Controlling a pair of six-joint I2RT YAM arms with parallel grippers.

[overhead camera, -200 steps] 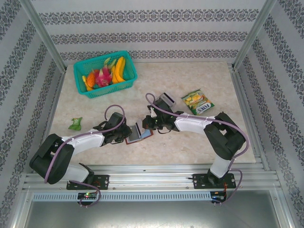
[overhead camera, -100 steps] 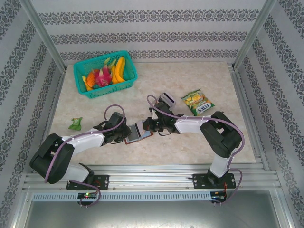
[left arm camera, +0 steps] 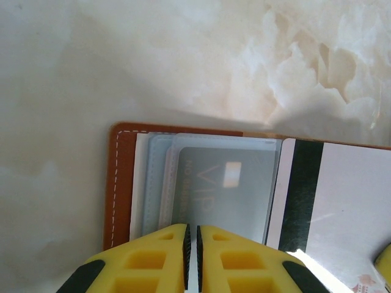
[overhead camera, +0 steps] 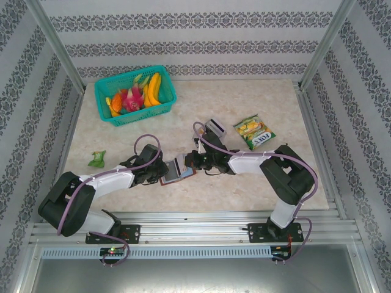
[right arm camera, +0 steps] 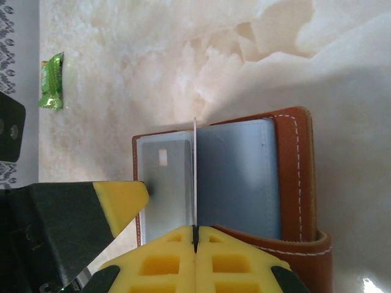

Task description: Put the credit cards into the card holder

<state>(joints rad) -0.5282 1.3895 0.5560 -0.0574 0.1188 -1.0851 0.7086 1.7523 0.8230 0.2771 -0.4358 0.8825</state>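
Card holder: open, flat (clear sleeves up), just beyond both claws' tips.
right claw: clamped tight on credit card, which stands edge-on and upright.
left claw: pinched on holder's near edge.

Both jaws face each other over holder, upright card filling the gap. Table beyond is open. Box and packet beyond right jaws; wrapper outboard of left.

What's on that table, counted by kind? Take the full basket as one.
basket: 1
packets: 2, snack packet and green wrapper
clear box: 1
wallet: 1
cards: 2, VIP card and striped card
Total: 7
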